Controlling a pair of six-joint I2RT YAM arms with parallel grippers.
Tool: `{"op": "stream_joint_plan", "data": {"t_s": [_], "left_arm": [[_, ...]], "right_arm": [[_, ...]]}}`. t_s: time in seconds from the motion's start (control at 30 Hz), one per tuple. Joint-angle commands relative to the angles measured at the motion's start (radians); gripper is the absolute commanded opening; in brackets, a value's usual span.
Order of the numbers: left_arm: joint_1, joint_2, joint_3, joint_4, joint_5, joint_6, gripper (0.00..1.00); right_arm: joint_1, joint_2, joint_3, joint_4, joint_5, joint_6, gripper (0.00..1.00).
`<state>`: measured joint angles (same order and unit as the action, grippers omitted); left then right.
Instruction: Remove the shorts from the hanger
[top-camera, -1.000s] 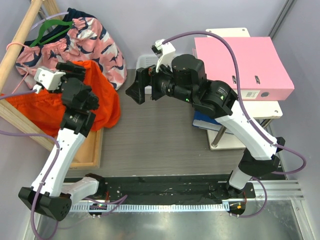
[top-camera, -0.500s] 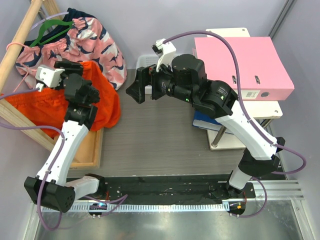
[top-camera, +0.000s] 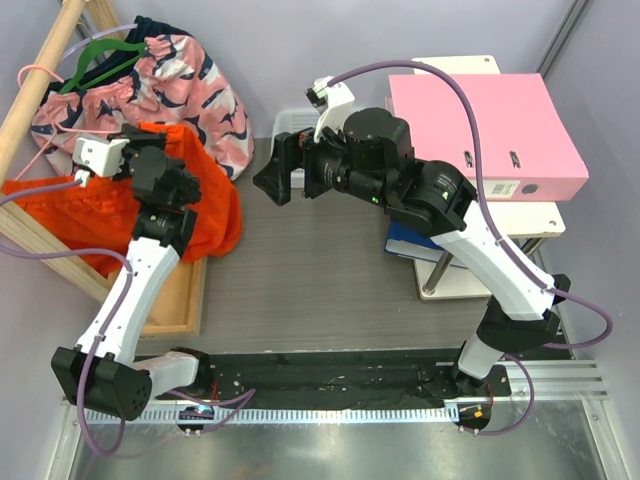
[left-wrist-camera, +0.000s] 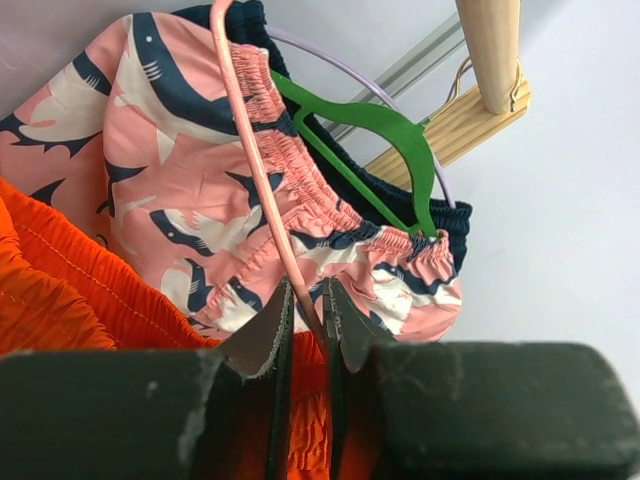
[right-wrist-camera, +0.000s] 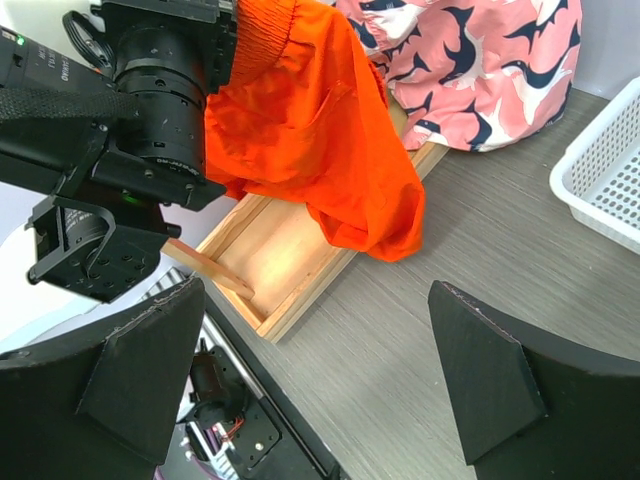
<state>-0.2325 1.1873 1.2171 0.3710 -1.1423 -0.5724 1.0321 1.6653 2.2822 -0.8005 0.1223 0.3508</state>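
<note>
Shorts (top-camera: 200, 215), limp and light, droop from the hanger (left-wrist-camera: 255, 175); left gripper (left-wrist-camera: 305, 325) jaws seemingly pinch its stiff wire, right gripper (right-wrist-camera: 312, 300) jaws wide, empty. Grab the hem.

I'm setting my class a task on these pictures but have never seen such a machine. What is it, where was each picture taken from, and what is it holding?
It is a robot: a white-and-black left arm and right arm, bolted to a grey table. One picture looks down from above and behind them. The other two come from a camera on each wrist, so the dark shapes at the bottom are that arm's own fingers. The left end effector is shut on a thin pale pink wire hanger, with bright orange fabric shorts hanging below it. Beside it, a pink patterned garment hangs on a green plastic hanger from a wooden rail. The right end effector is open and empty above the table, near a white mesh basket.
</note>
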Motion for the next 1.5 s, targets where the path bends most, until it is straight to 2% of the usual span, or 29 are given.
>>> {"op": "stream_joint_plan", "data": {"t_s": [0.0, 0.1, 0.2, 0.5, 0.67, 0.9, 1.0, 1.03, 1.2, 1.33, 1.47], "left_arm": [[0.010, -0.002, 0.079, 0.109, -0.045, 0.029, 0.10], [0.013, 0.017, 0.111, 0.125, -0.072, 0.049, 0.08], [0.021, 0.053, 0.160, 0.126, -0.105, 0.060, 0.01], [0.053, 0.130, 0.320, 0.086, -0.175, 0.065, 0.01], [0.071, 0.155, 0.338, 0.023, -0.224, 0.042, 0.01], [0.087, 0.138, 0.285, -0.144, -0.199, -0.110, 0.01], [0.087, 0.114, 0.269, -0.352, -0.169, -0.312, 0.00], [0.088, 0.101, 0.259, -0.412, -0.146, -0.449, 0.00], [0.088, 0.084, 0.239, -0.671, -0.019, -0.639, 0.00], [0.087, 0.091, 0.240, -0.759, 0.064, -0.664, 0.00], [0.082, 0.074, 0.176, -0.805, 0.231, -0.721, 0.00]], "right_arm": [[-0.004, -0.004, 0.025, 0.007, 0.019, -0.004, 0.99], [-0.004, -0.007, 0.022, 0.007, 0.019, -0.003, 0.99], [-0.006, -0.012, 0.020, 0.009, 0.019, -0.004, 0.99], [-0.007, -0.035, -0.006, 0.020, 0.034, -0.006, 0.99], [-0.006, -0.038, -0.004, 0.026, 0.031, -0.004, 0.99], [-0.009, -0.041, -0.012, 0.026, 0.023, -0.018, 0.99], [-0.007, -0.044, -0.029, 0.040, 0.019, -0.029, 0.99], [-0.007, -0.045, -0.032, 0.055, 0.014, -0.033, 0.99], [-0.007, -0.065, -0.075, 0.107, 0.016, -0.058, 0.99], [-0.007, -0.116, -0.144, 0.167, 0.030, -0.062, 1.00], [-0.009, -0.183, -0.283, 0.244, 0.056, -0.072, 1.00]]}}
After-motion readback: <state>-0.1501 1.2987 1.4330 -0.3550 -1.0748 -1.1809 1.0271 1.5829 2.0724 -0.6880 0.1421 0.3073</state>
